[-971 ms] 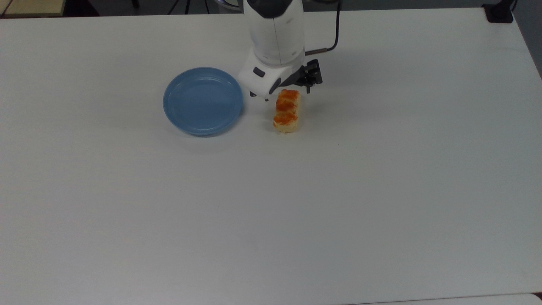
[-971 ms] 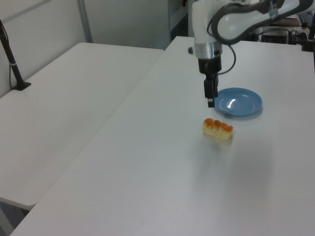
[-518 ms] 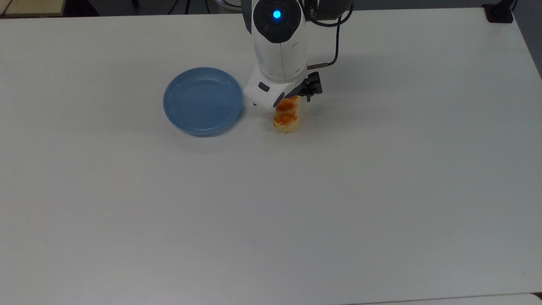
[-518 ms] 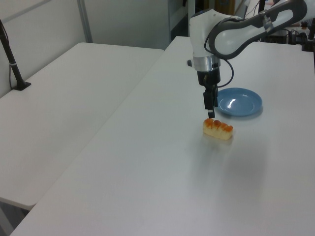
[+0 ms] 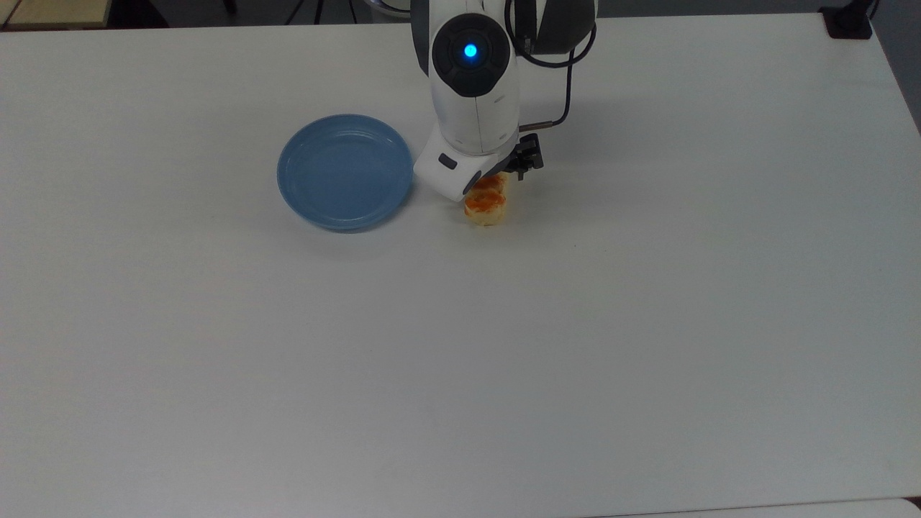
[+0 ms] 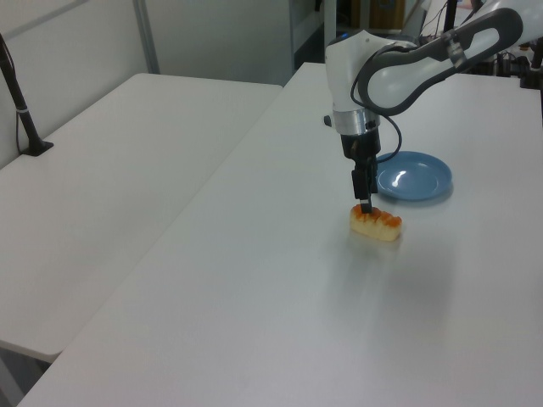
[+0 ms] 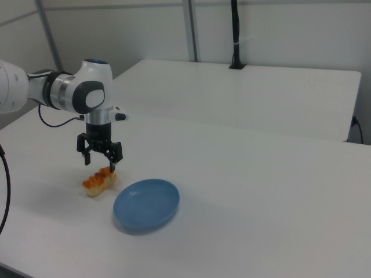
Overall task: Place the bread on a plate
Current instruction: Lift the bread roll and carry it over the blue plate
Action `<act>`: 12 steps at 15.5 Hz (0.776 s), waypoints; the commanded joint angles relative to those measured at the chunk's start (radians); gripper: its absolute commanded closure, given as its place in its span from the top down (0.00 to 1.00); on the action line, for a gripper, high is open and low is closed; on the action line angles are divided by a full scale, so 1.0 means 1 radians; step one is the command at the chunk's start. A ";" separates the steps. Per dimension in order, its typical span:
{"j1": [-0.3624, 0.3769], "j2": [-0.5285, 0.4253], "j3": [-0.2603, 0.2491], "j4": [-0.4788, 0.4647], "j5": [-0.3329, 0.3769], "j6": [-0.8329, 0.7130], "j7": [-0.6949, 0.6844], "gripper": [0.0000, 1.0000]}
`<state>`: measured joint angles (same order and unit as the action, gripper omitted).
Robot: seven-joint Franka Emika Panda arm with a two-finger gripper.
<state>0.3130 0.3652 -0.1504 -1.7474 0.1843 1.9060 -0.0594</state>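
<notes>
The white table (image 5: 575,345) carries everything, and a second white table (image 7: 278,87) stands alongside it. On it, the plate (image 5: 345,171) lies flat and holds nothing; its blue bowl and rim are bare in the top view, the left view (image 6: 413,178) and the right view (image 7: 146,204). The robot arm (image 5: 471,86) reaches over the table and, in the top view, its white wrist covers the far end of the bread (image 5: 486,204), with a black cable (image 5: 568,86) looping at the top view's right of it. The bread rests on the table just beside the plate, apart from it, on the top view's right of the rim; in the left view (image 6: 376,224) it sits nearer the camera than the plate, and in the right view (image 7: 98,180) at the plate's left. The gripper (image 7: 100,161) hangs directly over the loaf, fingers spread apart in the right view and holding nothing; in the left view (image 6: 365,203) a fingertip is down at the loaf's top, though contact cannot be made out.
</notes>
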 commanded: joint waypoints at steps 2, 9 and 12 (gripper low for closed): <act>0.015 0.008 -0.006 -0.027 0.007 0.050 -0.017 1.00; 0.047 0.074 -0.004 -0.026 -0.023 0.114 0.021 0.72; 0.047 0.057 -0.004 -0.018 -0.025 0.094 0.021 0.52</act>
<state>0.3477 0.4536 -0.1500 -1.7554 0.1737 1.9993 -0.0546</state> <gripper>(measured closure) 0.357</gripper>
